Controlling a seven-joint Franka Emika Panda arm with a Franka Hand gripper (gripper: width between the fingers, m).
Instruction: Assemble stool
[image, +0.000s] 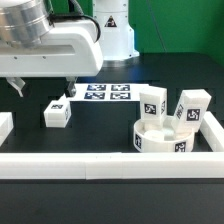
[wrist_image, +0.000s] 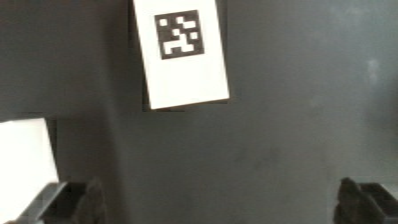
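The round white seat (image: 165, 139) stands on the dark table at the exterior view's right, by the front rail. Two white legs, one (image: 153, 102) and another (image: 192, 108), stand upright in it. The third leg (image: 57, 112) lies apart on the table at the exterior view's left. My gripper (image: 45, 90) hangs above that leg, open and empty. In the wrist view the leg (wrist_image: 183, 55) shows as a long white block with a tag, lying ahead of my gripper (wrist_image: 214, 205). The jaws stand wide apart with only bare table between them.
The marker board (image: 107, 92) lies flat behind the lone leg. Long white rails border the table at the front (image: 110, 166), the exterior view's left (image: 5, 125) and right (image: 213, 132). A white patch, likely rail (wrist_image: 22, 160), shows in the wrist view.
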